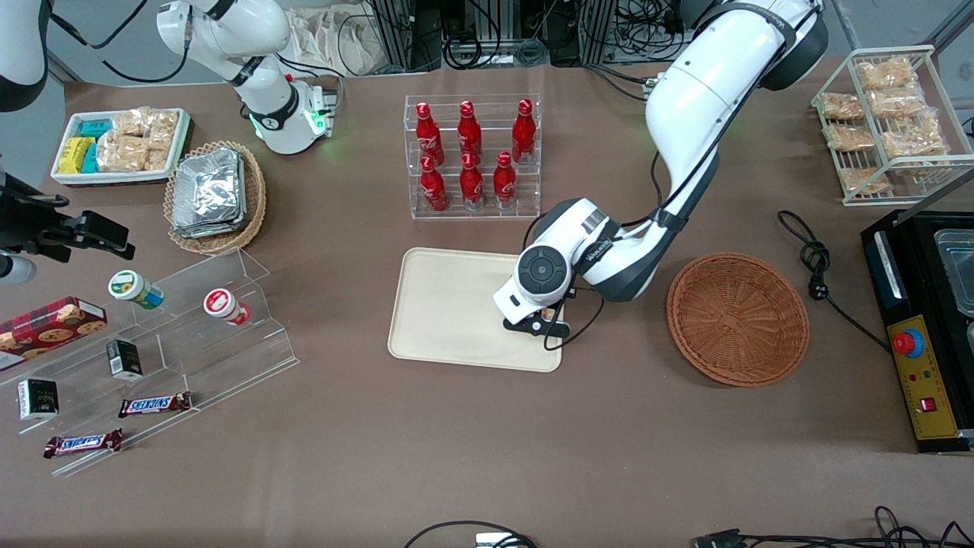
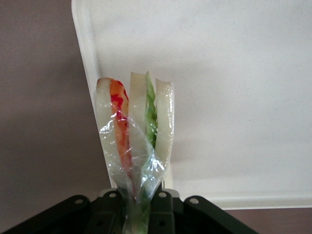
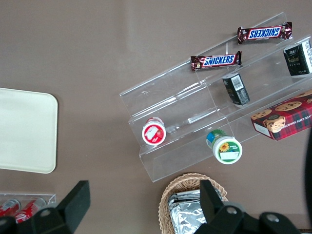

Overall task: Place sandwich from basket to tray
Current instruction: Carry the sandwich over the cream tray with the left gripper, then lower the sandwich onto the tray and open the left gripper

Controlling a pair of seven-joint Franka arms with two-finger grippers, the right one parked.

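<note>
My left gripper is shut on the sandwich, a wedge of white bread with green and pink-orange filling in clear wrap, pinched at its wrapped tip. It hangs just above the cream-beige tray, over the tray's edge nearest the basket. In the left wrist view the tray lies under the sandwich, with its rim beside it. In the front view the sandwich shows only as a small bit under the wrist. The reddish-brown wicker basket stands empty beside the tray, toward the working arm's end.
A clear rack of red cola bottles stands farther from the front camera than the tray. A tan basket of foil packets, a white snack tray and a clear stepped stand lie toward the parked arm's end. A black box and a cable lie past the basket.
</note>
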